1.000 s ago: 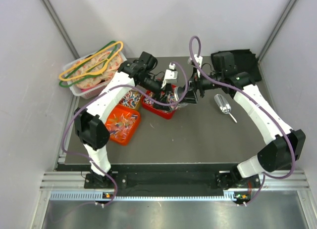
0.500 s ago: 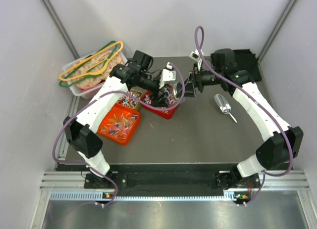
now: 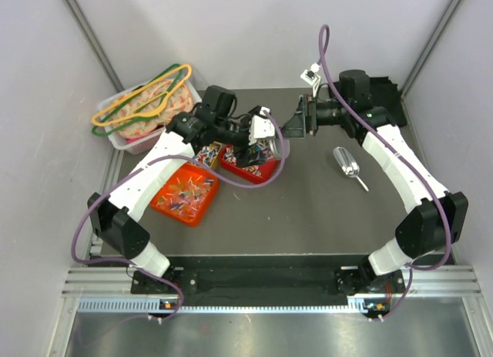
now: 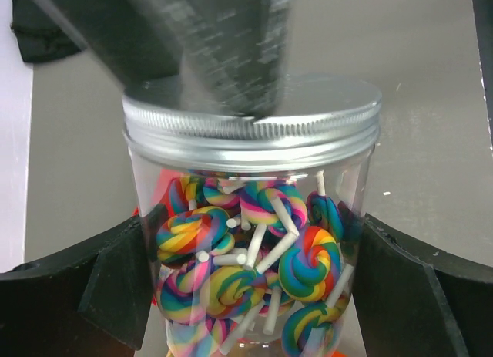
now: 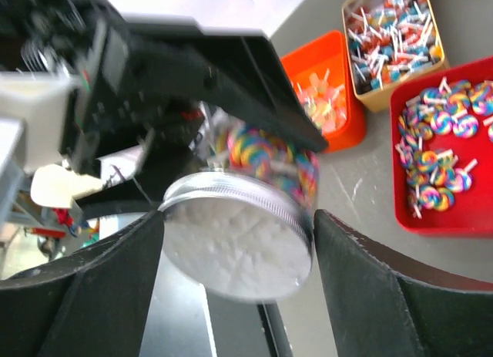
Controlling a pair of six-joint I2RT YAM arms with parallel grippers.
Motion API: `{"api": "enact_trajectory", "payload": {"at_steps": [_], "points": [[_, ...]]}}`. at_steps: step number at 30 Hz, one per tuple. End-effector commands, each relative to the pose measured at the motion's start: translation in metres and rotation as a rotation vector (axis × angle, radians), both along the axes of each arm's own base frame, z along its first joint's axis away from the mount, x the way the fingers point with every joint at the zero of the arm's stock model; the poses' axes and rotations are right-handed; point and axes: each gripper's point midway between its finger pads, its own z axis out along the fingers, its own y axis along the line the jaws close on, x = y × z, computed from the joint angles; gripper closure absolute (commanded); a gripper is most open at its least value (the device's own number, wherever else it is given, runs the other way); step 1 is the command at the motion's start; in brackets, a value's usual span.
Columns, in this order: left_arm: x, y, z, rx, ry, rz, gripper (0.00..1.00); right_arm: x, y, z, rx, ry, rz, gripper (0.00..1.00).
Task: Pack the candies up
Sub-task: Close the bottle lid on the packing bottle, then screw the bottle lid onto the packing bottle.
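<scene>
Left wrist: jar [image 4: 146, 180] of candies [image 4: 308, 268] cut off below; dark blur [image 4: 216, 41] overlaps lid [image 4: 323, 110].

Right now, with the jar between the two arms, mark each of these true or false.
1. The jar has its silver lid on. True.
2. The left jaws clamp the jar. True.
3. The jar is empty. False: it is packed with rainbow lollipops.
4. The right jaws hold the metal scoop. False: it lies on the table.
5. The red tray is empty. False: lollipops lie in it.
</scene>
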Motion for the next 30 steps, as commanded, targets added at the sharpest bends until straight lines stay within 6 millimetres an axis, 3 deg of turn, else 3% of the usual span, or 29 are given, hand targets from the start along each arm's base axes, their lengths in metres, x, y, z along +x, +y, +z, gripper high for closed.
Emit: {"api": "enact_trajectory", "payload": {"at_steps": [1,5,13,22,28,29,30], "points": [[-0.011,-0.037,0.043,-0.158,-0.174,-0.136,0.63,-0.020,0.015,0.047,0.123,-0.053,0.124,0.28],[-0.009,-0.039,0.043,-0.166,-0.156,-0.126,0.63,-0.018,0.012,0.047,0.088,-0.134,0.115,0.25],[-0.014,-0.041,0.045,-0.183,-0.129,-0.145,0.64,-0.008,-0.002,0.040,0.002,-0.216,0.045,0.01],[-0.019,-0.038,0.041,-0.181,-0.106,-0.147,0.65,0.013,-0.029,0.052,0.015,-0.263,-0.017,0.01],[-0.026,-0.039,0.035,-0.189,-0.040,-0.166,0.66,0.006,-0.043,0.062,-0.032,-0.375,0.023,0.01],[-0.029,-0.039,0.037,-0.201,-0.025,-0.173,0.66,0.006,-0.046,0.060,-0.070,-0.487,0.047,0.01],[-0.030,-0.039,0.038,-0.209,-0.008,-0.177,0.66,-0.001,-0.052,0.051,-0.115,-0.487,0.056,0.01]]}}
